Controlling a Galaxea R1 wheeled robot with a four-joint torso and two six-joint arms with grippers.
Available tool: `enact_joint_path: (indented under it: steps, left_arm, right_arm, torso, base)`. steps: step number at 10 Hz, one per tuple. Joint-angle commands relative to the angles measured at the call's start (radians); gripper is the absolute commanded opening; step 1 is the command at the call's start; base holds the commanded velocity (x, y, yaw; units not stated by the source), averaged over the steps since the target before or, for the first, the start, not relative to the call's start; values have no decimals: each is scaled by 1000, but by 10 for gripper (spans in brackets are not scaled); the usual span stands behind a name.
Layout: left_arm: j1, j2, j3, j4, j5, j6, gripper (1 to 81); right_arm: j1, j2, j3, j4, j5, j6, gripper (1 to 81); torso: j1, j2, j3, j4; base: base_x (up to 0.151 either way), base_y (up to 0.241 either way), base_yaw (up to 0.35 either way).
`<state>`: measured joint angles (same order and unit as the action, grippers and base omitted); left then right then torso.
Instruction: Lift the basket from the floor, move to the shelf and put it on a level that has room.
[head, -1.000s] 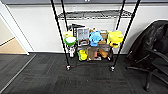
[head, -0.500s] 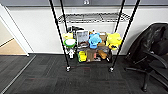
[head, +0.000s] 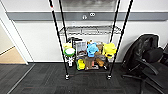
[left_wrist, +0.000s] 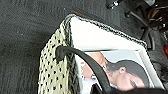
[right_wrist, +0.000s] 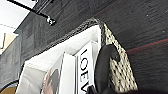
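Facing the tall black wire shelf (head: 90, 50), I carry the cream woven-mesh basket (left_wrist: 53, 72); both grippers are closed on it; next it must reach the wire-grid level (head: 91, 30).

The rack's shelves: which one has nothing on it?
The upper wire level of the shelf is bare; the bottom one is crowded with colourful toys.

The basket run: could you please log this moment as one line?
basket: over carpet | magazines inside | shelf: ahead | level: bare

"LOEV" on a magazine (right_wrist: 83, 67)
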<state>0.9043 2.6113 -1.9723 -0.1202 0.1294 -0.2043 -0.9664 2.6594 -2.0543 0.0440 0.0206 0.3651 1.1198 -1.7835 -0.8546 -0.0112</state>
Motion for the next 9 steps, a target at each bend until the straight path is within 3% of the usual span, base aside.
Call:
enact_joint_path:
  steps: [1, 6, 7, 9]
  left_arm:
    - [-129, -63, 124, -27, 1, -6, 10]
    - [-156, -138, 223, -56, -30, -21, 10]
    - [-158, -146, 246, -55, -30, -23, 10]
    - [-153, -154, 263, -56, -30, -21, 10]
  right_arm:
    - [132, -57, 129, 16, -5, 35, 10]
    - [169, -121, 239, 16, -2, 55, 10]
    - [168, -141, 272, 14, 4, 63, 10]
    - [152, -161, 293, 7, 18, 63, 10]
  torso:
    - [-63, 97, 94, 0]
    - [-171, 262, 255, 0]
    - [-193, 296, 194, 0]
    - [-229, 347, 229, 0]
  base:
    - [0, 0, 0]
    - [0, 0, 0]
    - [0, 0, 0]
    - [0, 0, 0]
